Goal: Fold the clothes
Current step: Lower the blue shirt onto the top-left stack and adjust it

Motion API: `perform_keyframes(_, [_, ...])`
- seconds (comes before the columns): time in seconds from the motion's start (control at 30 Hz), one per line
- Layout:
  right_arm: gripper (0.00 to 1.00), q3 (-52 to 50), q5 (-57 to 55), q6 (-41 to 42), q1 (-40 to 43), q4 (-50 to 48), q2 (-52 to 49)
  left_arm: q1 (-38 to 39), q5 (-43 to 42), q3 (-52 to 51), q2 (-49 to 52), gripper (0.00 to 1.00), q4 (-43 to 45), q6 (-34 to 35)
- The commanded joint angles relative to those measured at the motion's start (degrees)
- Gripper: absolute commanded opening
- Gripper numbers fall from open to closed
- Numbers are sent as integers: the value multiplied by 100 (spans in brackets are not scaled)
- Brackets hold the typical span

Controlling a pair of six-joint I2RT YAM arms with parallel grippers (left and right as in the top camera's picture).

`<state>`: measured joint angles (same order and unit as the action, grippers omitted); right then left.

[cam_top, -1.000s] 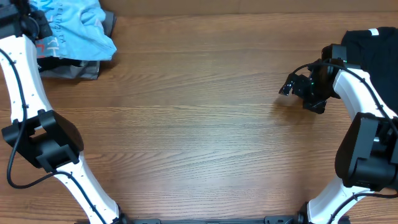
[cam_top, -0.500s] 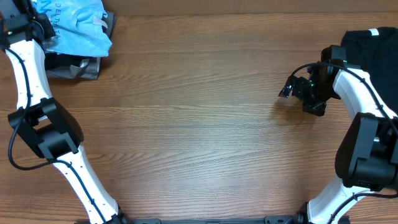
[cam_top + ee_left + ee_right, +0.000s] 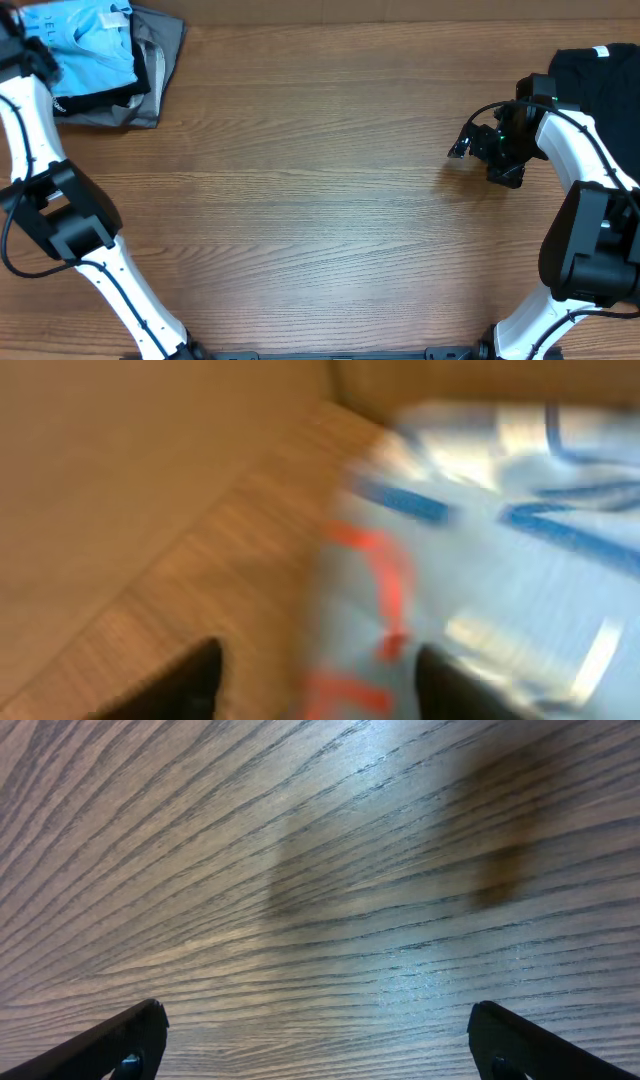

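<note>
The clothes lie in two places. A light blue T-shirt (image 3: 88,45) with red lettering rests on a grey shirt (image 3: 165,45) and a black one at the table's far left corner. The left wrist view is blurred, and there the blue shirt (image 3: 480,540) fills the right side. My left gripper (image 3: 320,682) is open over the shirt's edge, one fingertip over wood and the other over cloth. The left arm (image 3: 25,110) reaches into that corner. A black T-shirt (image 3: 600,80) lies at the far right. My right gripper (image 3: 460,147) (image 3: 320,1040) hangs open over bare wood, left of it.
The wooden table (image 3: 320,200) stretches between the two piles. The back edge of the table (image 3: 350,22) runs just behind the left pile. The right arm's base (image 3: 590,250) stands at the front edge, right of the middle.
The left gripper has opened and let go of the light blue shirt, which now lies lower and further left on the pile. The left arm swung left. The right arm has not moved.
</note>
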<state>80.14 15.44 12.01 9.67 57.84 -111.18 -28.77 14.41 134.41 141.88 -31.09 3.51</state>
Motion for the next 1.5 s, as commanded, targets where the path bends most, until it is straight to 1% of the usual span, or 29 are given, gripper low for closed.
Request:
perform_keyframes(0.0, [100, -28, -31, 50, 2, -28, 68, 17, 208, 136, 17, 90, 92, 74])
perform_keyframes(0.07, [100, -28, -33, 48, 2, -28, 68, 66, 208, 146, 4, 94, 125, 74])
perform_keyframes(0.2, [100, -28, -28, 50, 2, -24, 68, 216, 205, 225, -162, 92, 140, 79])
perform_keyframes(0.33, [100, -28, -11, 50, 2, -24, 68, 444, 203, 284, -468, 83, 142, 83])
perform_keyframes(0.4, [100, -28, -11, 50, 2, -26, 68, 566, 203, 284, -595, 75, 175, 83])
perform_keyframes(0.5, [100, -28, -11, 48, 2, -33, 68, 769, 184, 284, -625, 57, 339, 85])
perform_keyframes(0.57, [100, -28, -11, 50, 2, -39, 68, 870, 63, 262, -570, 54, 378, 85])
perform_keyframes(0.6, [100, -28, -9, 50, 2, -33, 68, 909, -44, 262, -520, 54, 404, 83])
perform_keyframes(0.67, [100, -28, 7, 50, 2, -17, 68, 970, -229, 262, -396, 60, 439, 83])
perform_keyframes(0.73, [100, -28, 11, 48, 2, 0, 68, 997, -243, 262, -197, 63, 518, 127])
perform_keyframes(0.87, [100, -28, 11, 48, 2, 20, 68, 997, -295, 262, 219, 61, 566, 192])
perform_keyframes(0.93, [100, -28, 11, 48, 2, -7, 68, 997, -636, 262, 420, 62, 592, 190])
perform_keyframes(1.03, [100, -28, 13, 52, 2, -66, 68, 1029, -1519, 262, 721, 65, 649, 308])
perform_keyframes(1.1, [100, -28, 11, 157, 2, -92, 68, 1069, -1897, 262, 907, 63, 660, 516])
perform_keyframes(1.17, [100, -28, 15, 177, 2, -85, 68, 1130, -1930, 262, 1056, 61, 662, 595])
perform_keyframes(1.27, [100, -28, 13, 177, 2, 0, 68, 1261, -1606, 267, 1067, 60, 695, 533])
perform_keyframes(1.37, [100, -28, 13, 177, 2, 22, 68, 1370, -1327, 297, 890, 63, 763, 501])
perform_keyframes(1.47, [100, -28, 13, 177, 2, 20, 68, 1397, -1292, 378, 640, 66, 758, 501])
